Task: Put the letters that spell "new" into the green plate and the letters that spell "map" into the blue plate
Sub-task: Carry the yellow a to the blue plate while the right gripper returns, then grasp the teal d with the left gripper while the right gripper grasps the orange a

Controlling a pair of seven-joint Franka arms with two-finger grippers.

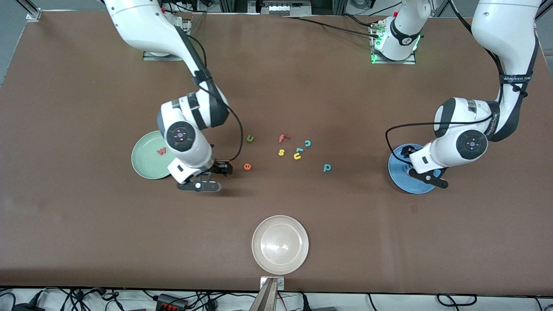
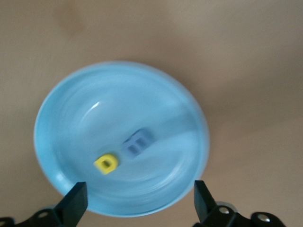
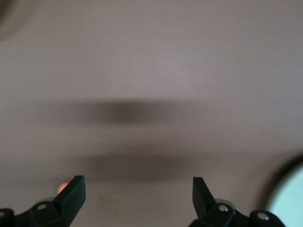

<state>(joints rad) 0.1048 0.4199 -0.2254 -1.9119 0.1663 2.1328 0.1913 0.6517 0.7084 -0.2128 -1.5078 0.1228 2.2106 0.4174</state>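
Note:
The green plate [image 1: 144, 166] lies toward the right arm's end of the table with the pinkish-red w [image 1: 161, 151] in it. My right gripper [image 1: 221, 168] [image 3: 138, 187] is open and empty over bare table between that plate and the orange e [image 1: 247, 166]. The dark green n [image 1: 249, 138] lies farther from the front camera than the e. The teal p [image 1: 327, 167] is on the table mid-way. My left gripper [image 1: 405, 152] [image 2: 138, 191] hangs open over the blue plate [image 1: 399, 179] [image 2: 142, 90], which holds the yellow a [image 2: 106, 163] and the blue m [image 2: 137, 143].
A red f [image 1: 283, 138], a yellow s [image 1: 281, 152], a yellow u [image 1: 297, 156] and a teal c [image 1: 308, 143] lie clustered mid-table. A whitish translucent plate [image 1: 280, 244] sits near the table's front edge. The green plate's rim [image 3: 289, 196] shows in the right wrist view.

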